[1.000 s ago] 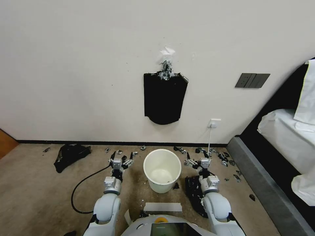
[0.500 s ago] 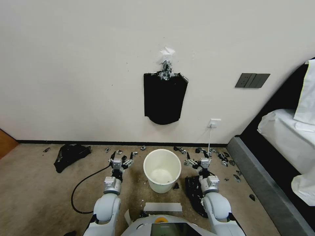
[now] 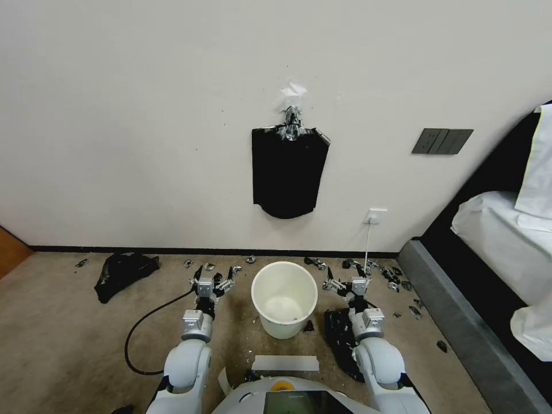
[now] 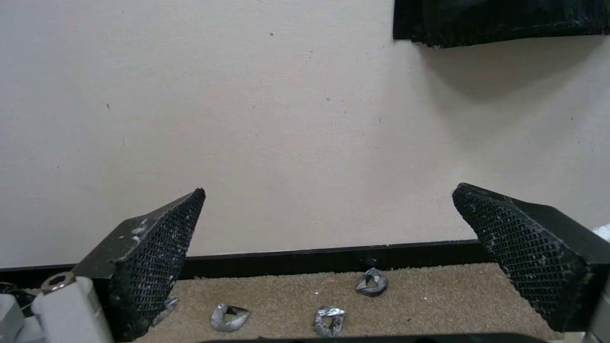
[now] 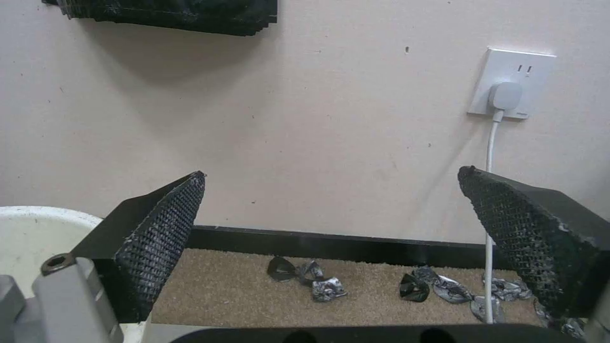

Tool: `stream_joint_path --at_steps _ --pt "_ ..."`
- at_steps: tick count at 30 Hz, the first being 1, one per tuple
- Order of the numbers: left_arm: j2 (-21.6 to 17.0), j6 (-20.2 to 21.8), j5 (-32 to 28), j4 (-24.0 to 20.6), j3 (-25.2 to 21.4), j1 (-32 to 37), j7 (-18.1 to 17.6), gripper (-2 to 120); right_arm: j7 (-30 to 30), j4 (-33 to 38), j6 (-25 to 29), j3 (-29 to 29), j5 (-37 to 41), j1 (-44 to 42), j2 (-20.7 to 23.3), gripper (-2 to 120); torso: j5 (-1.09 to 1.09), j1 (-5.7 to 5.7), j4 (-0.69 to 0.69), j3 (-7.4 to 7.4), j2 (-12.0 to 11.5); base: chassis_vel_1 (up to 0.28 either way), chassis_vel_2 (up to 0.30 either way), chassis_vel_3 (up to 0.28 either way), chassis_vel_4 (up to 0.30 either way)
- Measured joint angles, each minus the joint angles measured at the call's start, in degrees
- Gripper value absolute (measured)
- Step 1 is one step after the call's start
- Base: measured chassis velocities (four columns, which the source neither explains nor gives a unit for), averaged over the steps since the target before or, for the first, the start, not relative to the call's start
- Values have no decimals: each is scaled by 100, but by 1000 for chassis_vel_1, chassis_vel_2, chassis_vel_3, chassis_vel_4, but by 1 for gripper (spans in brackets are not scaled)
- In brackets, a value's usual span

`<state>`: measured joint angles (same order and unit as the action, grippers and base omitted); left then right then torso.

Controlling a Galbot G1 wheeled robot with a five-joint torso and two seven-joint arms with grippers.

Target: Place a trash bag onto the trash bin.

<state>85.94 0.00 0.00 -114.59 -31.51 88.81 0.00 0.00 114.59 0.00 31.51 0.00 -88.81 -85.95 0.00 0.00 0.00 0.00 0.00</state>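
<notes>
The round cream-white trash bin (image 3: 283,329) stands on the carpet between my two arms, and its rim (image 5: 32,212) shows at the edge of the right wrist view. The trash bags are in view. My left gripper (image 3: 213,277) hovers just left of the bin, open, with nothing between its mesh pads (image 4: 159,257). On the bin's right my right gripper (image 3: 344,280) is open and holds nothing. Both grippers (image 4: 327,259) (image 5: 330,247) point at the wall.
A flat black bundle of bags (image 3: 287,172) hangs taped to the wall above the bin. Black plastic heaps (image 3: 339,336) lie at the left (image 3: 123,273) and under my right arm. Silver scraps (image 3: 391,279) litter the carpet. A bed (image 3: 506,247) stands at the right, and a cable (image 3: 146,322) runs left.
</notes>
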Motion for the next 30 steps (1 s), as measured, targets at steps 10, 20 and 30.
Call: stream_joint_path --at_steps 10,20,30 --pt "79 228 -652 -1008 -72 599 -175 100 289 1054 -884 34 116 -57 33 100 0 0 1 0 0 0 0 0 0" --pt "-231 -5 -1333 -1502 -298 952 -2 100 623 2286 -1718 66 688 -126 198 100 1 0 -1 0 0 0 0 0 0" --pt "-284 -305 -1362 -1326 -309 923 204 100 477 2087 -1389 -24 1078 -41 297 100 0 0 0 0 0 0 0 0 0"
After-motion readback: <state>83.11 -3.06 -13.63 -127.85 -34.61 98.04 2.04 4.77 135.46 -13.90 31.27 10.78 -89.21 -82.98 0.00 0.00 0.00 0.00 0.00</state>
